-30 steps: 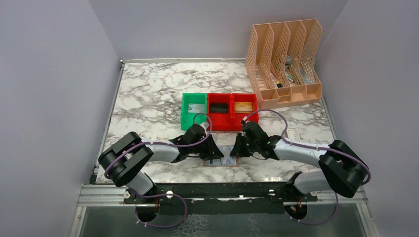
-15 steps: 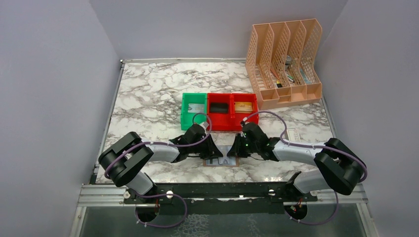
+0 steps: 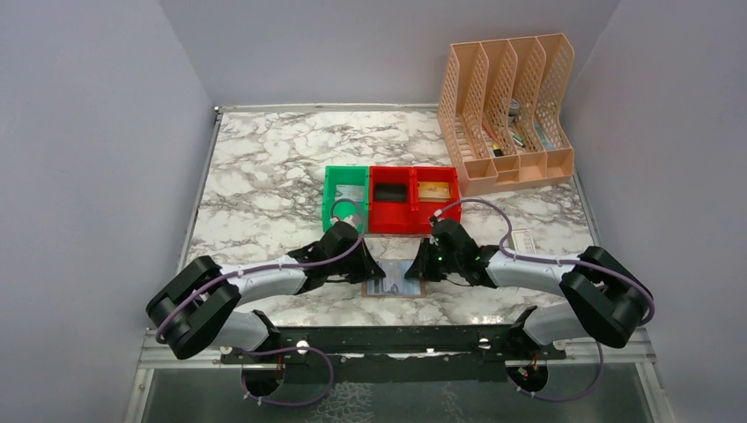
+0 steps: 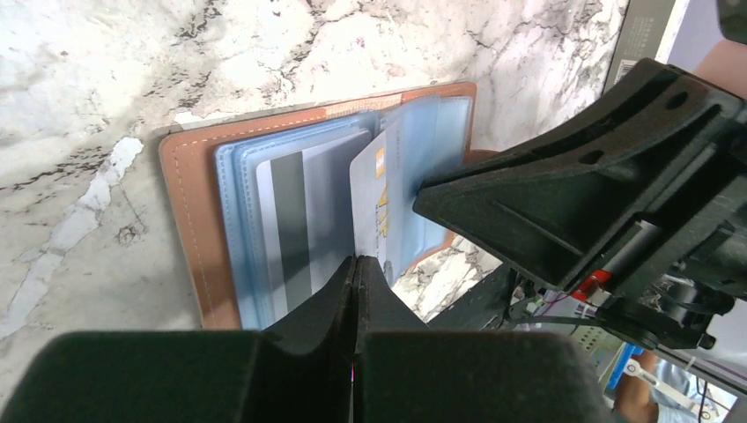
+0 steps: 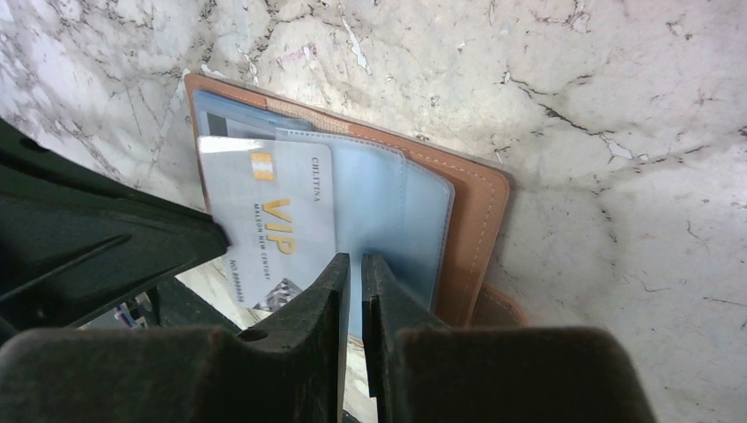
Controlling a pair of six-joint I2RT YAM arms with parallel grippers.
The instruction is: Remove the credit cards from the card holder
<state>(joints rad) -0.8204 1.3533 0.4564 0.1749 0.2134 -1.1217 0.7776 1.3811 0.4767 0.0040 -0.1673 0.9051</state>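
Silver card point(image 5: 264, 211) partly in open card holder point(image 5: 480, 225)

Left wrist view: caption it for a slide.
Left claw shut on the edge of a silver-grey card over the open brown card holder.

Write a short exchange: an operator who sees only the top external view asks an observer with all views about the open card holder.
Operator: Is the left pincer gripping anything?
Observer: Yes, the left pincer is shut on a silver card's edge.
Operator: And the right one?
Observer: No, the right pincer is only resting on a light blue sleeve of the card holder.
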